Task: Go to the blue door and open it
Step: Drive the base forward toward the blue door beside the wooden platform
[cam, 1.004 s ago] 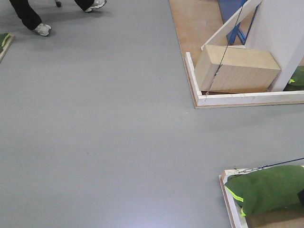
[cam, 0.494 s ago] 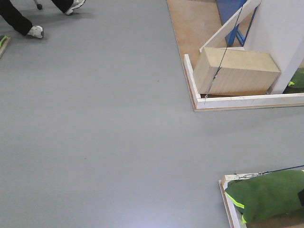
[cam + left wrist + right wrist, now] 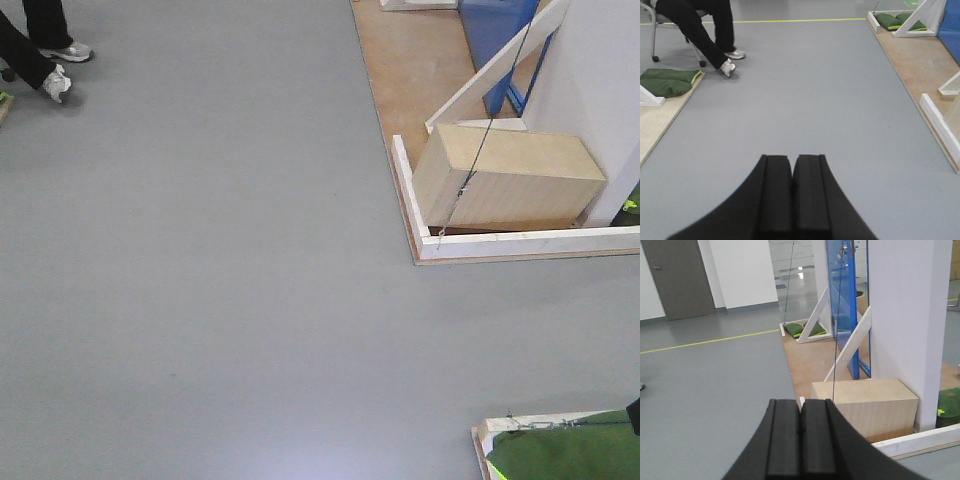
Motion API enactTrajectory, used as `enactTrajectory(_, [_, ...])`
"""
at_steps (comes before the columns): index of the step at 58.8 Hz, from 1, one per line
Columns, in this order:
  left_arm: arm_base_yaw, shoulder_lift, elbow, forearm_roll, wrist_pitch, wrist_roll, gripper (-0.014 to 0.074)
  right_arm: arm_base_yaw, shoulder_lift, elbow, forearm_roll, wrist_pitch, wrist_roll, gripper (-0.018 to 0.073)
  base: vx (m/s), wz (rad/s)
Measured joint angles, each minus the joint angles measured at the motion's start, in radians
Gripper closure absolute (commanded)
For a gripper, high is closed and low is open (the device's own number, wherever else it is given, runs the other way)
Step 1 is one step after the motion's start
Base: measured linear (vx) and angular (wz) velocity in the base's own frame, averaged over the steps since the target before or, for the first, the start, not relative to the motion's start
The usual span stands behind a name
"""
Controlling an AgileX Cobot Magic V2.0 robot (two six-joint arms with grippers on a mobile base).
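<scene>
The blue door (image 3: 845, 295) is a tall glossy blue panel standing ahead and to the right, between a white wall panel (image 3: 905, 315) and white diagonal braces (image 3: 850, 345). Its lower part shows at the top right of the front view as the blue door (image 3: 495, 25), and a blue strip (image 3: 951, 25) sits at the right edge of the left wrist view. My left gripper (image 3: 792, 157) is shut with nothing in it, over grey floor. My right gripper (image 3: 800, 402) is also shut and holds nothing, well short of the door.
A plywood box (image 3: 505, 175) sits inside a white floor frame (image 3: 520, 243) on a wooden platform, crossed by a thin cable (image 3: 490, 130). A green sandbag (image 3: 565, 455) lies at the bottom right. A seated person's legs (image 3: 705, 30) and more sandbags (image 3: 667, 82) are to the left.
In the front view the box and floor frame have slid down the picture, and the green sandbag has dropped toward the bottom edge. The person's feet have shifted left.
</scene>
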Motion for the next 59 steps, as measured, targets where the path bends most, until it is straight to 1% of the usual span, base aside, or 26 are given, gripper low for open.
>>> enactTrajectory(59, [0.000, 0.000, 0.000, 0.000, 0.000, 0.000, 0.0524, 0.000, 0.000, 0.000, 0.000, 0.000, 0.000, 0.0551, 0.38, 0.01])
